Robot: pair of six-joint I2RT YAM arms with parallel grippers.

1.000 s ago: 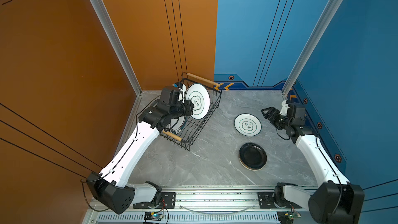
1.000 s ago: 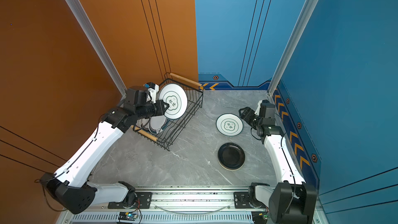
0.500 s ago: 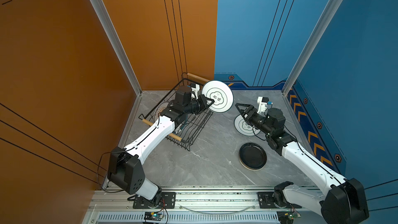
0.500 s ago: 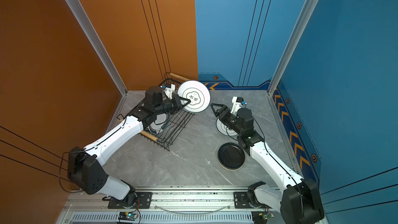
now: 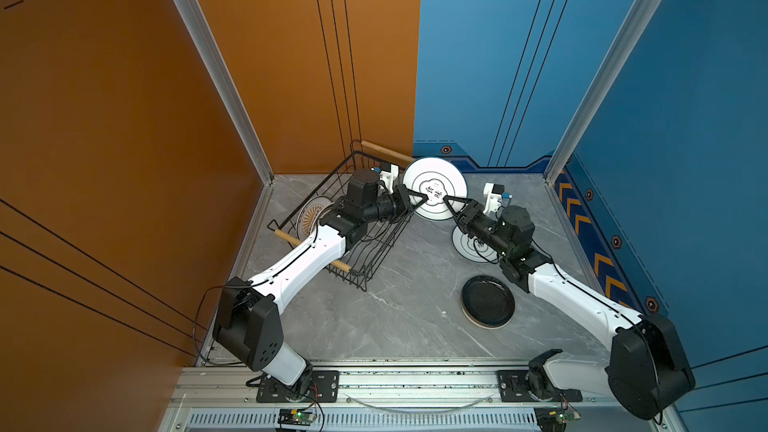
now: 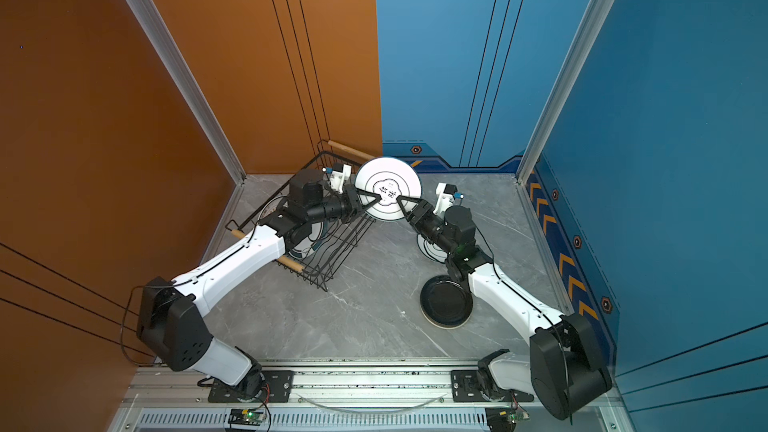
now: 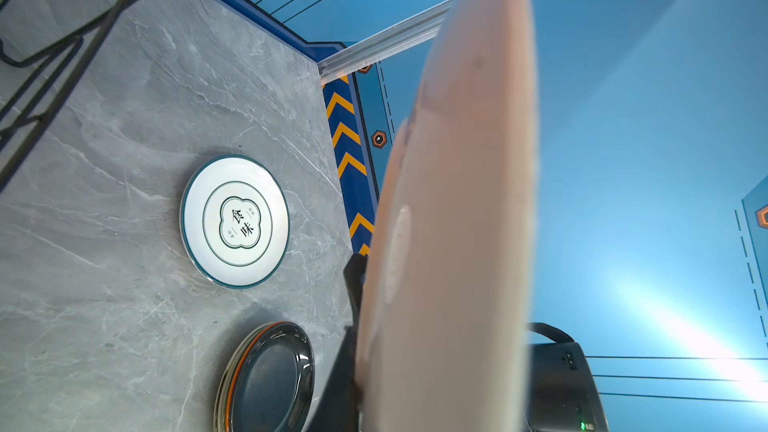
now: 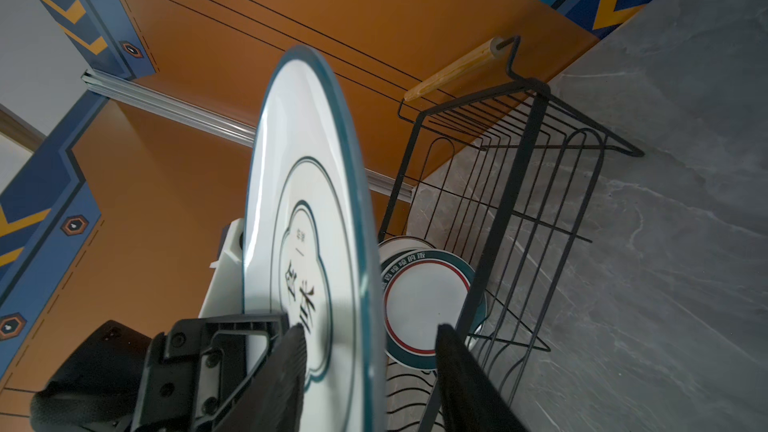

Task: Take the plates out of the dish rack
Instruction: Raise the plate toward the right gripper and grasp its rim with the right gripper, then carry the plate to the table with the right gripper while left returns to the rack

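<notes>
Moved since a second ago: the plate (image 5: 432, 172) is out of the dish rack (image 5: 376, 251) and hangs upright in the air just past the rack's right side, near its far wooden handle (image 5: 386, 154). In that time my right gripper (image 5: 446, 199), then back by the right wall, has come across to meet it.

Grip, left: my left gripper (image 5: 424, 198) is clamped on the plate's left edge, printed face toward both top views.

Grip, right: jaws part-way open, straddling the plate's right edge. In the right wrist view one finger (image 8: 291, 367) lies against the printed face and the other stands clear of the back, with a gap showing. No hold from this side yet.

Plate: white, dark rim, dark emblem in the middle, clear of the bench (image 5: 395, 326).

On the bench: a second white plate (image 5: 467, 249) of the same pattern lies flat, partly under my right arm. The black plate (image 5: 487, 301) lies nearer the front, on top of another whose orange edge shows in the left wrist view.

In the rack: the sunburst plate (image 5: 311, 216) leans at the left end. A white plate with green and red rings (image 8: 428, 301) stands there, with another behind it. Total left in the rack: cannot tell.
</notes>
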